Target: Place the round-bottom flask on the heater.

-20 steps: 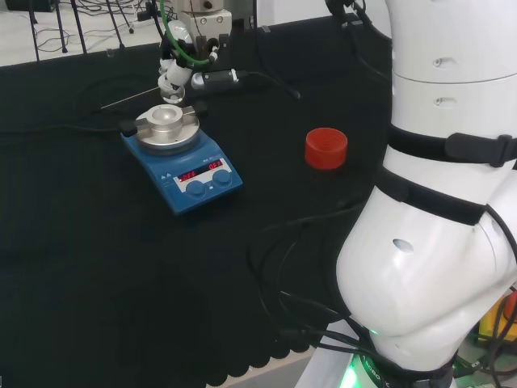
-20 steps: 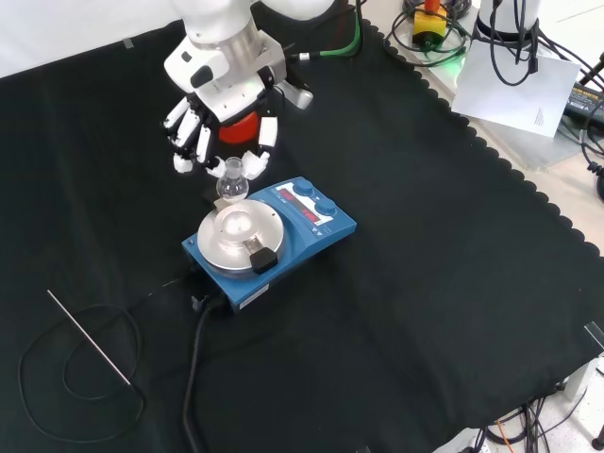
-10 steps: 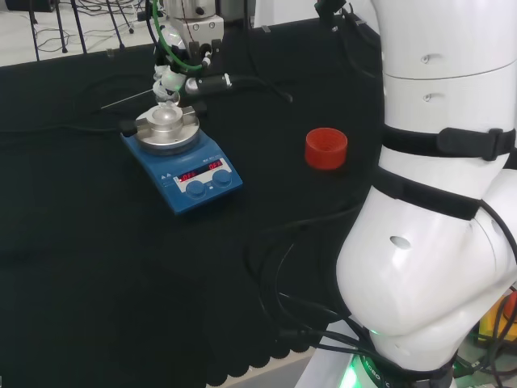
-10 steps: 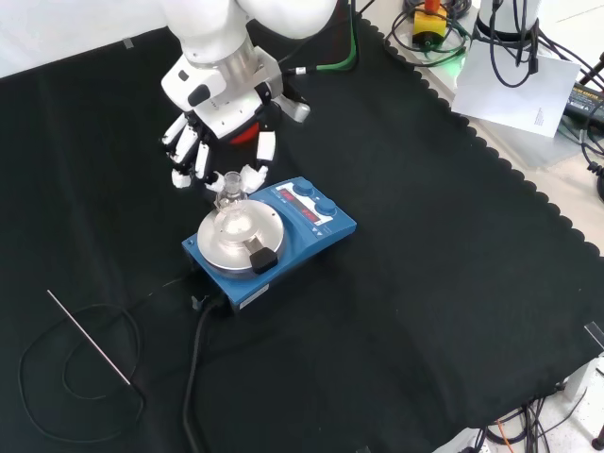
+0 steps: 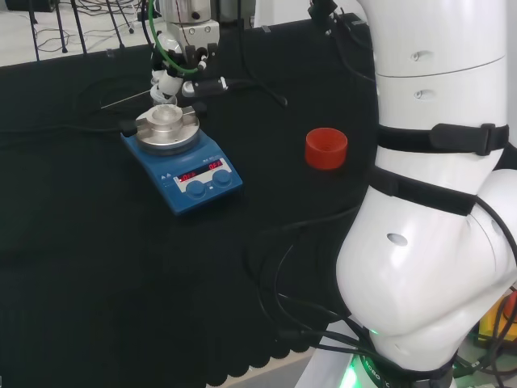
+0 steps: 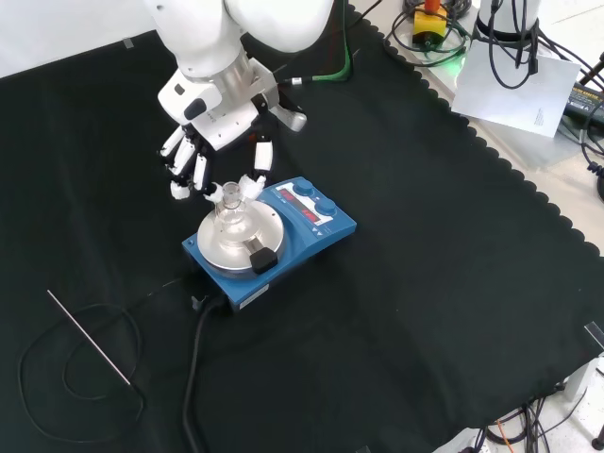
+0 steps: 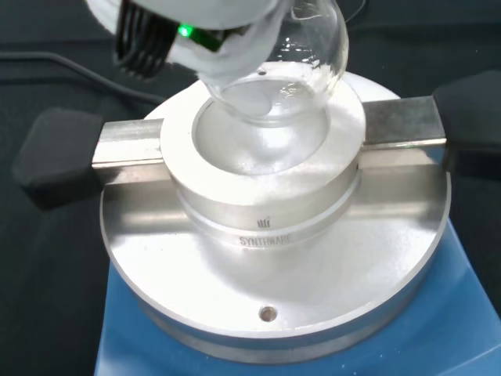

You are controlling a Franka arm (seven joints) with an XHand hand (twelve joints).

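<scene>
- hand (image 6: 212, 118) above the heater (image 6: 269, 238), fingers curled, pinching the neck of the round-bottom flask (image 6: 228, 212)
- flask is clear glass, upright, its round bulb (image 7: 286, 66) held just above the bowl of the heater's metal block (image 7: 270, 176)
- block on round silver plate (image 7: 274, 290) of the blue heater
- red cap (image 5: 325, 148) on the cloth, well right of heater in head view
- thin metal rod (image 6: 90, 338) lower left, front view

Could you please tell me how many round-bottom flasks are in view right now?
1: the round-bottom flask is held just above the heater block's bowl, its neck at the hand.
</scene>
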